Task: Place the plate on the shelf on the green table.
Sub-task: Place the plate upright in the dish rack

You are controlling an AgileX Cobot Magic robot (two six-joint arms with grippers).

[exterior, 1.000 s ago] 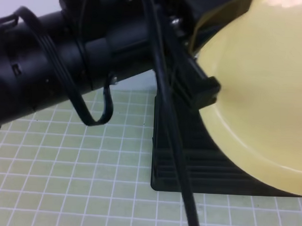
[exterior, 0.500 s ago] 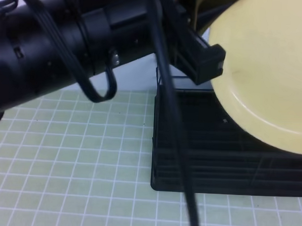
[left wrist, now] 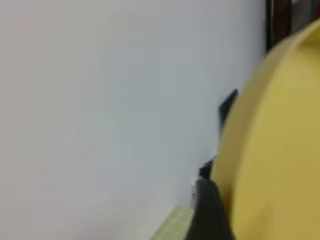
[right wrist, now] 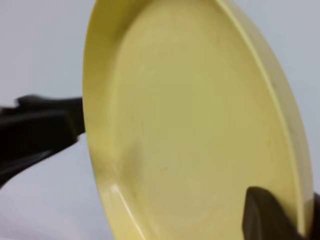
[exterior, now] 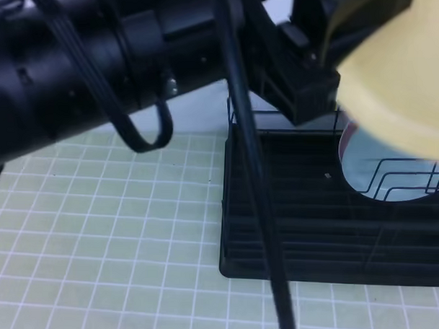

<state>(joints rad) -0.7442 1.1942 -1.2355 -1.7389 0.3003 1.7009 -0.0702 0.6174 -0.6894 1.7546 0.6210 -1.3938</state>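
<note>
Right claw (right wrist: 280, 215) gripping plate (right wrist: 200, 120), above shelf (exterior: 304, 218)

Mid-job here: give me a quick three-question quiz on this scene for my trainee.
1. True or false: the yellow plate already stands in the black rack.
2. In the high view, what shows behind the rack's wire dividers? A) a cup B) another pale plate C) a sponge
3. Fill in: in the right wrist view, the right tool grips the yellow plate by its ____.
Key: 1 false, it is held in the air; 2 B; 3 rim.
</note>
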